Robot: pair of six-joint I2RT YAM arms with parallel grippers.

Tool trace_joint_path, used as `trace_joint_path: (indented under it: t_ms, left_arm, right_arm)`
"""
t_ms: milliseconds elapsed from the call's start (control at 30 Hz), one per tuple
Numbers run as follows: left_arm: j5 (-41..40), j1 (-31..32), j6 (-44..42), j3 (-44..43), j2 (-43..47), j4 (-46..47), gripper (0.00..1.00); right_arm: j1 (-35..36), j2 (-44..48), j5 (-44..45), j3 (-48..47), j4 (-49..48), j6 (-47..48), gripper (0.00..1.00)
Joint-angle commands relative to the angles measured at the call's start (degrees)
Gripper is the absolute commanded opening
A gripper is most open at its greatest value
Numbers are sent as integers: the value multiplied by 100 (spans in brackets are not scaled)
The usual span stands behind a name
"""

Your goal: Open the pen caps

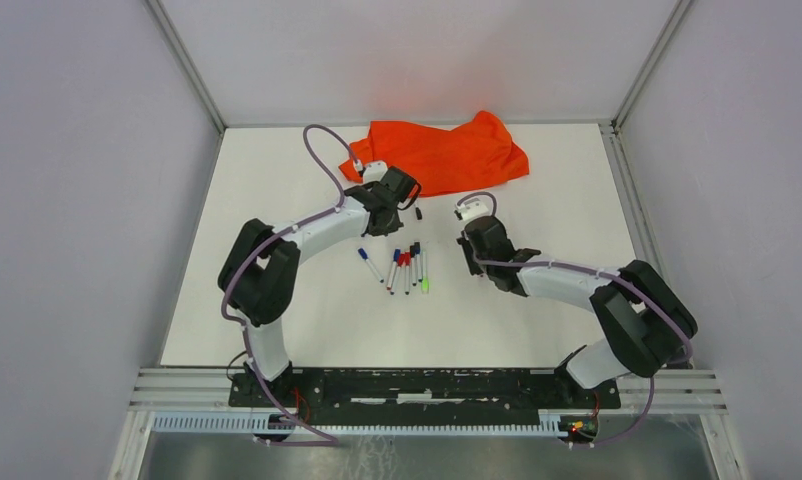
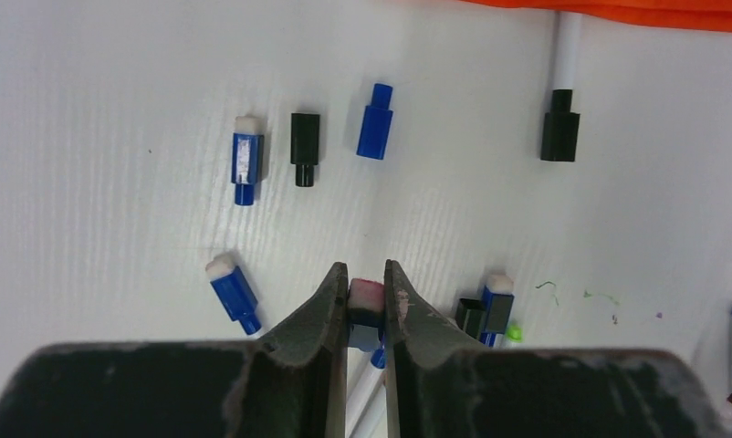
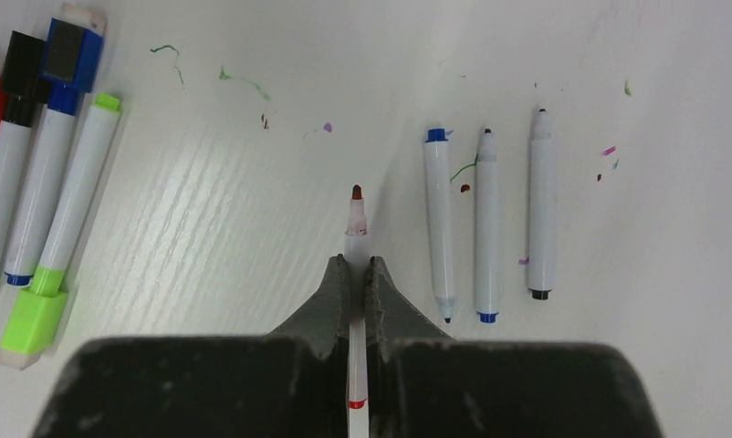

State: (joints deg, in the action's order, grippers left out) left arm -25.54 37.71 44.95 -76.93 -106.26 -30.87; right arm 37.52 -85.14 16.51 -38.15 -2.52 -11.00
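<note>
Left gripper (image 2: 367, 276) pinches one cap (image 2: 366, 297); right gripper (image 3: 357, 265) clamped on bare red-tipped pen (image 3: 356, 219). Loose caps (image 2: 305, 146) lie scattered ahead of left gripper; three bare pens (image 3: 486, 224) done. At least four capped pens (image 3: 61, 219) left, roughly a third done

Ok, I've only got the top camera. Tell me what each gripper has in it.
Observer: The right gripper is shut on a white pen barrel, its red tip bare.
Operator: Now the left one.
Observer: The left gripper is shut on a small cap with a pink-stained end.
Operator: Count the bare pens near the right gripper.
Observer: Three uncapped pens lie side by side next to it.
</note>
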Motion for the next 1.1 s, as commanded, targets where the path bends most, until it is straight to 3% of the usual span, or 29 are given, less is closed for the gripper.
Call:
trace_joint_path:
  t_ms: [0,200,467,700,833,1067]
  left_arm:
    - [-268,-79,-307,-255,-93,-260,6]
    - [-235,-199,-338,-240,-283,-353,16]
    - [-207,-306,-360,-78,-399,-240,20]
    - [-137,-399,-416,35,-392,-150,35]
    - [-101,-428,-421,111,-347,-75,41]
    - [-47,-440,-370,187,-103,17,41]
  right_arm:
    - [-86,-189,-135,-393,-39,188,0]
    - [-170,-456,-189,-552,-52,302,2]
    - [-236,-679,-157,-658,-21,396,21]
    - [-254,-626,-150,-741,23,484,40]
    - [-241,-444,-247,-797,15,482,43]
    - [9,-280,-503,-1095,129,245,44]
